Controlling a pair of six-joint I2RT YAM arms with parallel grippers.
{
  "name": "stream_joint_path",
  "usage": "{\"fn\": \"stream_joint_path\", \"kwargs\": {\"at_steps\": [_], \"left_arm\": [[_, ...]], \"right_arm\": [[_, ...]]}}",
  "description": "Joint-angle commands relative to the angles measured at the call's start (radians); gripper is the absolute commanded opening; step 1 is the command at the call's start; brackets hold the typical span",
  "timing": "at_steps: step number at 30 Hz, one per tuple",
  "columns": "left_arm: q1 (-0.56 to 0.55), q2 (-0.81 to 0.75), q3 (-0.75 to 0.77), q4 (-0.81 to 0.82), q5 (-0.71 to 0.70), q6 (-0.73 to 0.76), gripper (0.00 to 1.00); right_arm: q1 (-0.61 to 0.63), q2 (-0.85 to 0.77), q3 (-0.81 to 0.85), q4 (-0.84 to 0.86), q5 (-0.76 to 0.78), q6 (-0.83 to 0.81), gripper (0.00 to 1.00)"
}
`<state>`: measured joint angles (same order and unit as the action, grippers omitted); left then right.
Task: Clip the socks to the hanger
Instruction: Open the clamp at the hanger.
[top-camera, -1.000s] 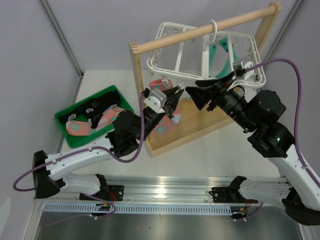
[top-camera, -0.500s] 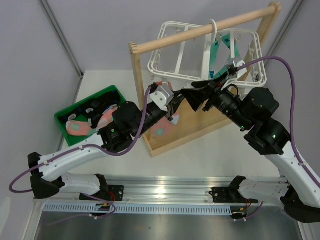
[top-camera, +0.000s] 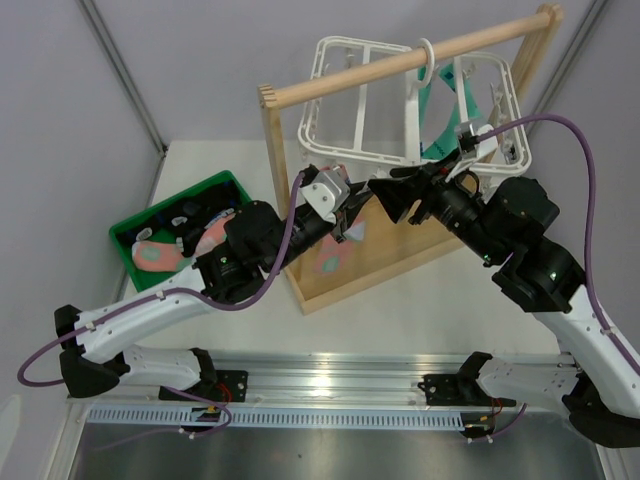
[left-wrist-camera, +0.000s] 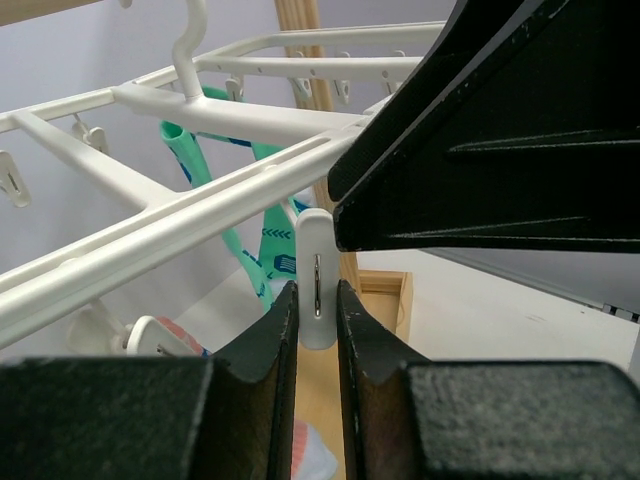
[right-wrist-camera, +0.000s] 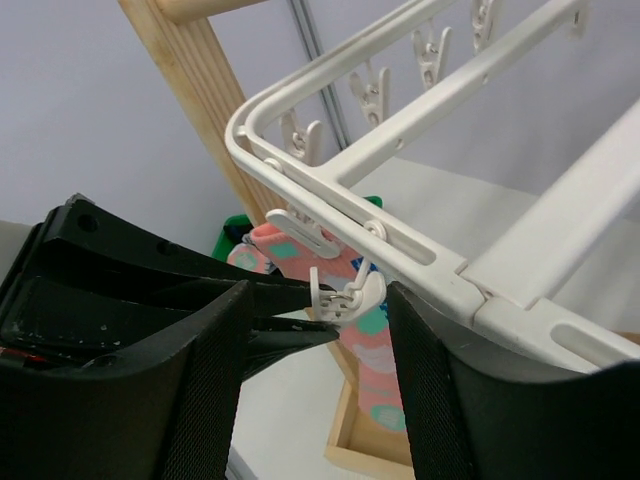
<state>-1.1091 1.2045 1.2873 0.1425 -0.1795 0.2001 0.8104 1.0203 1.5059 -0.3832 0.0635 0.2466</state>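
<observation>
Salmon-pink sock (top-camera: 333, 255): one, hanging in the air under the near rim of the hanger (right-wrist-camera: 430, 262), just below one dangling clip (left-wrist-camera: 316, 300); the jaws of the left gripper (top-camera: 350, 222) stand almost together and, by the look of it, pinch a white clip of the hanger, not the sock. In the left wrist view the clip shows in the slit beyond the fingertips. The sock hangs from the hanger by another clip, with no gripper holding it.

Right gripper (right-wrist-camera: 320, 300): jaws apart, one finger on each side of the same clip, holding nothing; it seems placed to squeeze the clip open.

Progress: under way; the teal socks and a salmon-pink one already hang from the hanger, the others lie in the green bin (top-camera: 172, 203), well apart from the hanger.

Counts: one hanger, hooked on the rod of one wooden rack (top-camera: 340, 76); many clips, too many hidden to number; two teal socks (left-wrist-camera: 270, 255) hanging on the frame, already clipped; in the bin, pink fabric in two patches, one sock or two not clear; black socks (top-camera: 190, 215) as a dark heap, number not clear; one bin; two arms on one table (top-camera: 430, 300).
</observation>
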Motion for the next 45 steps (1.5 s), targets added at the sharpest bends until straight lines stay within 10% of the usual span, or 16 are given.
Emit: {"fn": "stream_joint_path", "kwargs": {"at_steps": [1, 45], "left_arm": [[-0.011, -0.011, 0.033, 0.006, 0.055, -0.01, 0.06], [-0.012, 0.043, 0.029, -0.047, 0.074, -0.047, 0.01]], "right_arm": [[-0.014, 0.007, 0.024, -0.02, 0.111, 0.01, 0.59], [-0.016, 0.014, -0.004, 0.104, 0.121, 0.12, 0.5]]}}
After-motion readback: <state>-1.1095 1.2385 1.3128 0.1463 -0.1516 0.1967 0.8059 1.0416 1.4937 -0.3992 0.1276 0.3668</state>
